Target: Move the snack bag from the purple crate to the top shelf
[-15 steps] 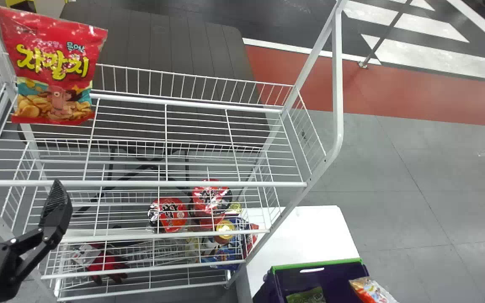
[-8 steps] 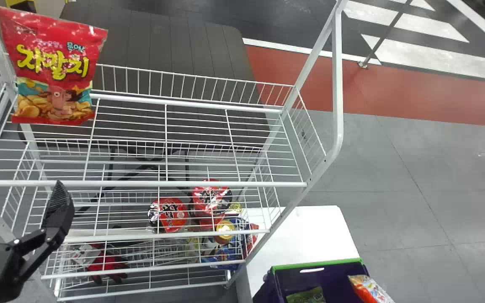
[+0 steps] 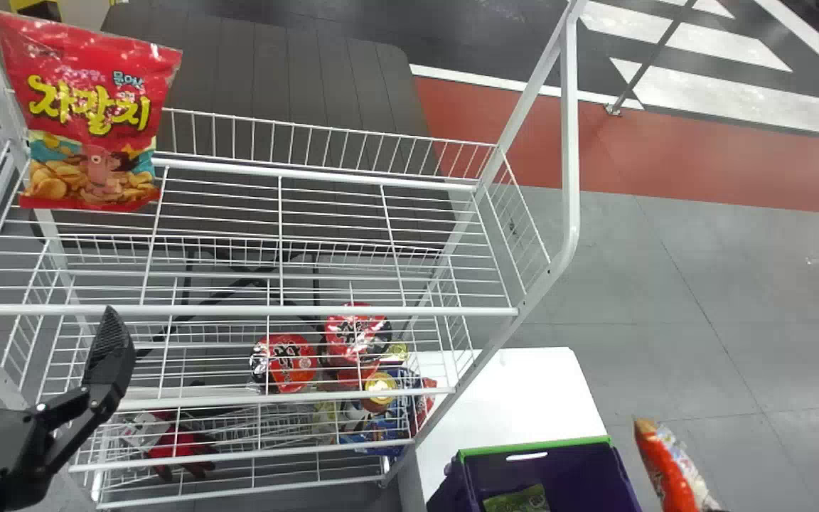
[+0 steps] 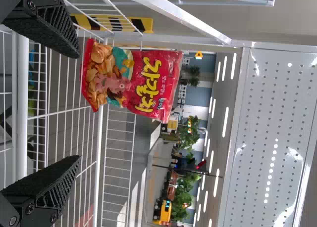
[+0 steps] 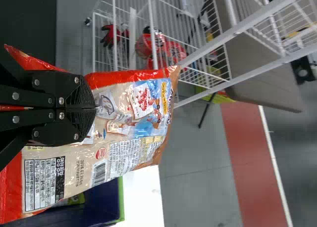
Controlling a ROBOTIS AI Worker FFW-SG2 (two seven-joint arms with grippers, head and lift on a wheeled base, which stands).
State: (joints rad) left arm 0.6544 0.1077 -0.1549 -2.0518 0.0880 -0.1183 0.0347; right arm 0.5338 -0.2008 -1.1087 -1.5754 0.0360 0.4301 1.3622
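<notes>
noting a white desk (image 3: 516, 398) right of a white wire rack (image 3: 324, 311), on grey floor (image 3: 680, 284); red strip (image 3: 665, 167) and white markings farther back. brown slatted surface (image 3: 296, 85) behind the rack.

compared with a second ago: snack bag (image 3: 676, 473) was by the purple crate's right wall, now up and out past it, over floor in the head view. right pincer (image 5: 94, 108) clenched on the bag's edge. left pincer (image 3: 47, 320) has edged slightly right; released, fingers spread, nothing between, in front of the rack's left end.

purple crate (image 3: 534, 446), green rim, at the desk's near end: green packet (image 3: 516, 499) inside. rack's top shelf: red snack packet (image 3: 89, 114) upright, far left. lower levels: red-lidded cups (image 3: 292, 363), gold-topped container (image 3: 379, 387), blue packs (image 3: 384, 430), red-and-black gloves (image 3: 178, 444) lower left.
</notes>
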